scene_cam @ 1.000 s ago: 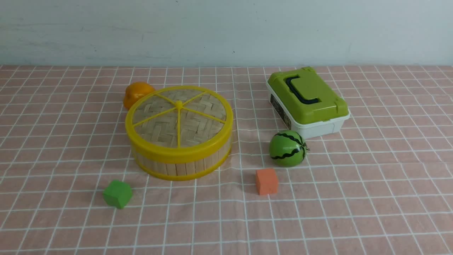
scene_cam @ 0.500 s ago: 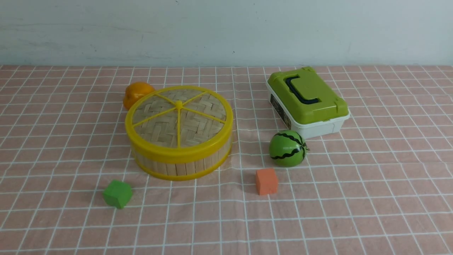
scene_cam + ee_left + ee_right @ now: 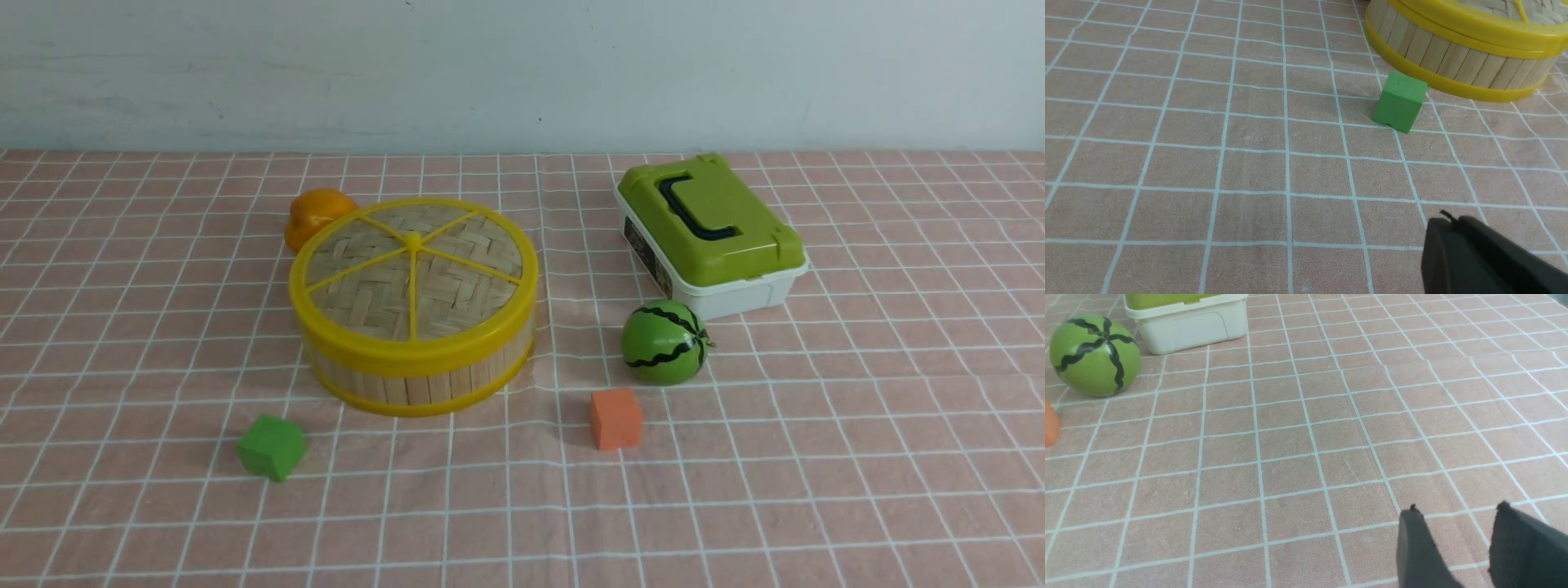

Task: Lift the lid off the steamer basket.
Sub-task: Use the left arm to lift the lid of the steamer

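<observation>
On the pink checked tablecloth (image 3: 898,457), an orange fruit (image 3: 314,211) sits upper left of centre, a green cube (image 3: 272,446) lower left, an orange cube (image 3: 615,418) just below a toy watermelon (image 3: 663,341), and a green-lidded white box (image 3: 710,233) upper right.

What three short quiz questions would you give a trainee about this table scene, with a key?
1. True or false: the lid sits on the steamer basket.
2. Which lies nearest the watermelon toy? A) green cube B) orange cube C) orange fruit
3. Fill in: the right pincer is ____ (open or shut).
Key: 1 true; 2 B; 3 open.
</observation>
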